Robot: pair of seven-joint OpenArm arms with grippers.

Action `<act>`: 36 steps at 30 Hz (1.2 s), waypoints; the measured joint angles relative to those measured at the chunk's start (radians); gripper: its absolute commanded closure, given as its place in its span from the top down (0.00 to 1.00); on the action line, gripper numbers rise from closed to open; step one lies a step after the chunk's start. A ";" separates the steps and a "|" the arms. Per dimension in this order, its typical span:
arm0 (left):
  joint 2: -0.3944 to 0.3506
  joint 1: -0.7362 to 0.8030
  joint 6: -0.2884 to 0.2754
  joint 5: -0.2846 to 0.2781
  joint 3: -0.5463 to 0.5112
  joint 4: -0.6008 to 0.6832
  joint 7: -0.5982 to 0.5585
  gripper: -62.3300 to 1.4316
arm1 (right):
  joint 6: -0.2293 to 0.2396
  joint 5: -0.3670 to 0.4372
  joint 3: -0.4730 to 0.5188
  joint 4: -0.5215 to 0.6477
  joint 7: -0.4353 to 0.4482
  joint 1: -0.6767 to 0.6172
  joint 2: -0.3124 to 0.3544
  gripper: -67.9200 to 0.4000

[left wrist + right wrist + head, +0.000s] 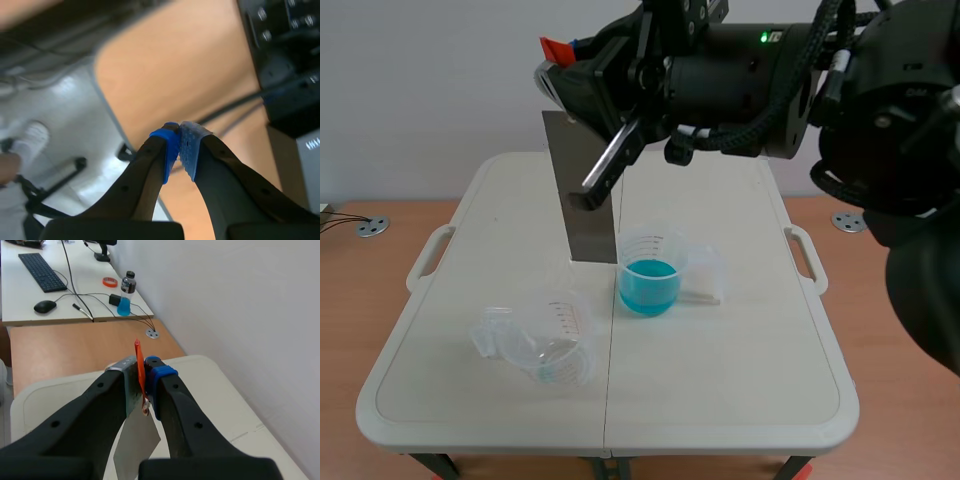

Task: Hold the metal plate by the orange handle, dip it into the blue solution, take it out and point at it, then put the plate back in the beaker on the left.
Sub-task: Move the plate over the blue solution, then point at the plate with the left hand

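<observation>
A metal plate [592, 235] hangs upright above the table [720, 380], just behind the beaker of blue liquid [650, 275]. The right gripper [144, 371] pinches its orange handle [140, 365]. An empty beaker [555, 345] lies tipped nearby. The left gripper [180, 145] is pressed together, holding nothing.

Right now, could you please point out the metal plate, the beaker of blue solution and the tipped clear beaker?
metal plate [588, 238]: scene view, on its bare lower half.
beaker of blue solution [649, 278]: scene view, on its wall at the blue liquid.
tipped clear beaker [548, 343]: scene view, on its clear side wall.
</observation>
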 measured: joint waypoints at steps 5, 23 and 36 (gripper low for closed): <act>0.000 0.000 0.000 0.000 -0.087 0.127 0.000 0.07 | 0.000 0.040 0.028 0.000 0.000 0.031 0.047 0.03; 0.000 -0.294 -0.046 -0.006 -0.171 0.349 0.003 0.07 | 0.000 0.162 0.068 -0.074 0.004 0.166 0.162 0.03; 0.000 -0.628 -0.088 0.001 0.074 0.349 0.041 0.07 | 0.013 0.172 0.068 -0.254 0.100 0.232 0.162 0.03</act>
